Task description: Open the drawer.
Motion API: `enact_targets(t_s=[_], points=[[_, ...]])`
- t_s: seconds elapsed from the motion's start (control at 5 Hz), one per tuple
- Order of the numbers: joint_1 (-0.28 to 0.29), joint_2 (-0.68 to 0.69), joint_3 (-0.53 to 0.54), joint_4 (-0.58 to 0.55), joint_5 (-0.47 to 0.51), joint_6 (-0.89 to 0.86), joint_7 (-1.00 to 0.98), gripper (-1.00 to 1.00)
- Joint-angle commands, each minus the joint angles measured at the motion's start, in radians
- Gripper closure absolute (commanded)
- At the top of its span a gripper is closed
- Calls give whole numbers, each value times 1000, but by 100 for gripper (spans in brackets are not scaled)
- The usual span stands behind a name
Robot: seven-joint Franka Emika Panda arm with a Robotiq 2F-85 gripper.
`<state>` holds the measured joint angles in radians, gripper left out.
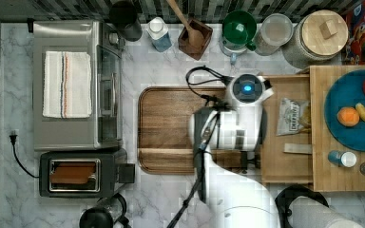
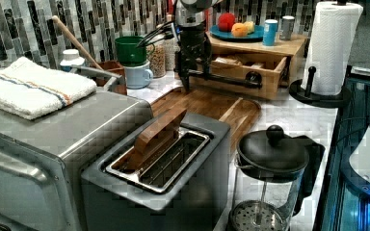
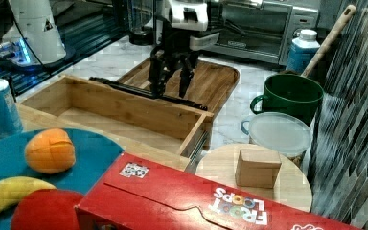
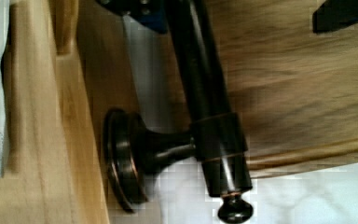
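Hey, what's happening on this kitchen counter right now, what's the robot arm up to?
The arm's gripper is down at the black bar handle of the light-wood drawer, its fingers either side of the bar. The drawer is already pulled well out from under the butcher-block top, over the edge of the dark wooden tray on the marble counter. A small packet lies inside the drawer.
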<state>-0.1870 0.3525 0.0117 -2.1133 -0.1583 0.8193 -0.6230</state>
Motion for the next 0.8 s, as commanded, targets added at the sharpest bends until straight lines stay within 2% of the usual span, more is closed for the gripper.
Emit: enact_targets(t_s=[0.2,0.8], points=[[97,-68,124,-66,38,-4,76,-100],[97,-68,124,-66,38,-4,76,-100]])
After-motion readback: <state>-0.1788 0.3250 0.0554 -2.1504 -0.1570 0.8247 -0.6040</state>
